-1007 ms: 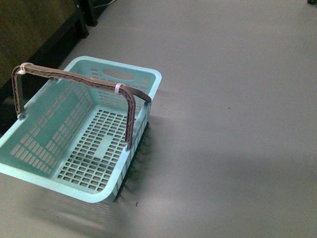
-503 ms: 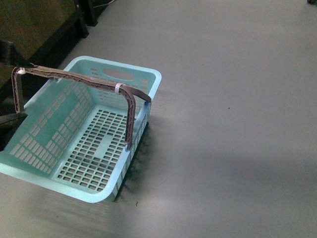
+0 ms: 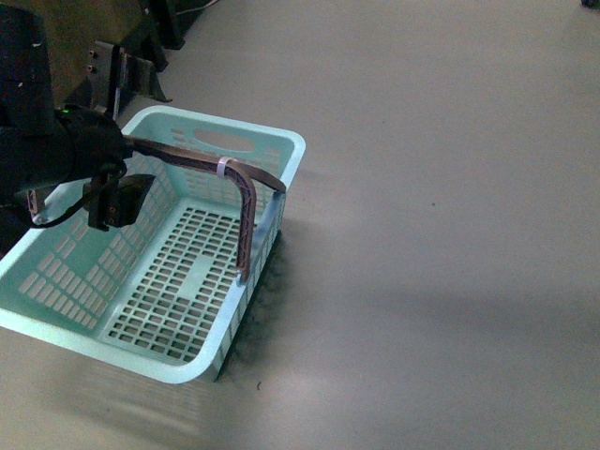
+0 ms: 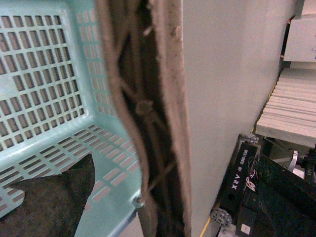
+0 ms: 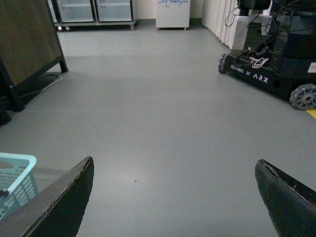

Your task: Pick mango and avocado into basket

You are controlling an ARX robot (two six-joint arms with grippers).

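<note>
Basket: in the front view it stands on the grey floor, toward 10 o'clock of the robot, with its brown handle raised across it. The slotted bottom shows bare. No mango and no avocado lies in it, and neither fruit is in sight on the floor. The left hand hangs over the basket's 9 o'clock side, at the handle. This view does not show whether it is wide or narrow, and the handle runs between its fingers.

Left wrist view: the handle runs through the middle, very near the camera, with the basket's lattice wall beyond. Both dark fingers are in frame, wide apart on either side of the handle.

Right wrist view: the right hand is spread wide over the floor, with nothing between its fingers. A corner of the basket shows at the frame's edge.

Judgement: neither placement is done. Both fruits have yet to be located, grasped and put in, so the task stands at its start.
</note>
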